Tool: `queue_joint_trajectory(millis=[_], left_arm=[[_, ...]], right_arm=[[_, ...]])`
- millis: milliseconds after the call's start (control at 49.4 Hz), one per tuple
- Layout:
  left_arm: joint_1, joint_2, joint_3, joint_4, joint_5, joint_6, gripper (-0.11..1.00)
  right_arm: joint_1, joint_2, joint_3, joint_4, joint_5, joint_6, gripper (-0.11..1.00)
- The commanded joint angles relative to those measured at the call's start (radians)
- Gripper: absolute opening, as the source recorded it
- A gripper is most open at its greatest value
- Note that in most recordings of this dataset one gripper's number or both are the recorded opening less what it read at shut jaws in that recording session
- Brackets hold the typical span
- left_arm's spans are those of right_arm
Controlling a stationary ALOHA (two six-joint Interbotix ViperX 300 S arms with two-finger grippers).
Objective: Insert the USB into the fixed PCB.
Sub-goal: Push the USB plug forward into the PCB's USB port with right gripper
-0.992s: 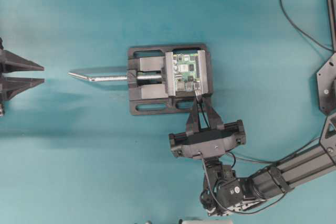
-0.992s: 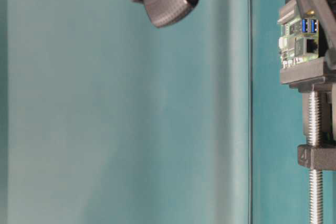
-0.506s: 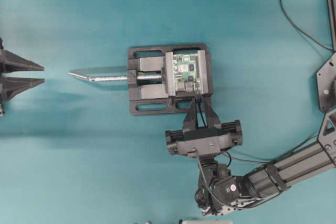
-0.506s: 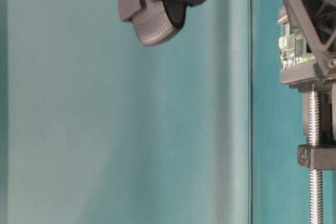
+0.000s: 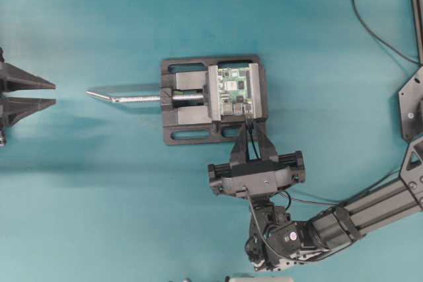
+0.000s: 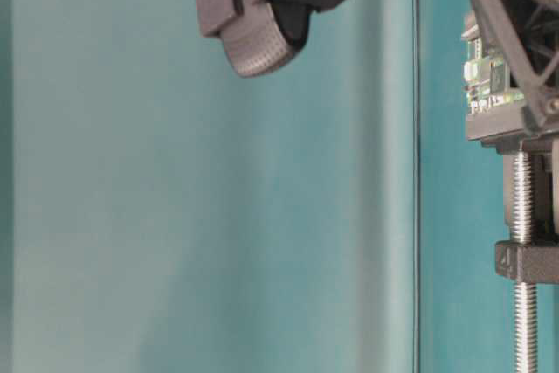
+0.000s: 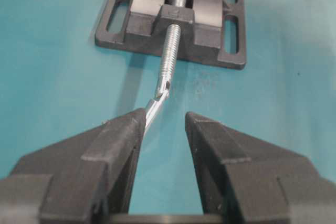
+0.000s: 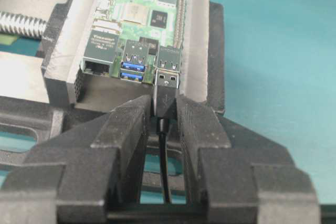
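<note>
The fixed PCB, a small green board, sits clamped in a black vise. In the right wrist view the PCB shows two blue ports and a silver port to their right. My right gripper is shut on the USB, its black body pinched between the fingers. The metal tip stands almost wholly outside, right at the mouth of the silver port. The thin cable runs back between the fingers. From overhead, the right gripper points at the board's near edge. My left gripper is open and holds nothing at the far left.
The black vise frame surrounds the board. Its silver screw handle sticks out left toward the left gripper, ending near the left finger. A thin black cable lies at the back right.
My right gripper shifted slightly left between one second and half a second ago, then held still. The left gripper has not moved.
</note>
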Motion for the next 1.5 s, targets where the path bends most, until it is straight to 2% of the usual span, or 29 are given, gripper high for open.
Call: queue_joint_trajectory(millis=[0, 830, 1296, 1478], left_arm=[[0.003, 0.006, -0.012, 0.003, -0.008, -0.012, 0.52], [0.003, 0.006, -0.012, 0.003, -0.008, -0.011, 0.52], [0.003, 0.006, -0.012, 0.003, -0.008, -0.011, 0.52], [0.003, 0.006, -0.012, 0.003, -0.008, -0.012, 0.52]], right_arm=[[-0.038, -0.02, -0.011, -0.009, -0.008, 0.0, 0.21], [-0.061, -0.048, 0.035, -0.018, -0.008, 0.0, 0.21], [-0.091, -0.054, 0.002, -0.072, -0.006, -0.044, 0.21], [-0.091, -0.054, 0.005, -0.071, -0.006, -0.046, 0.21]])
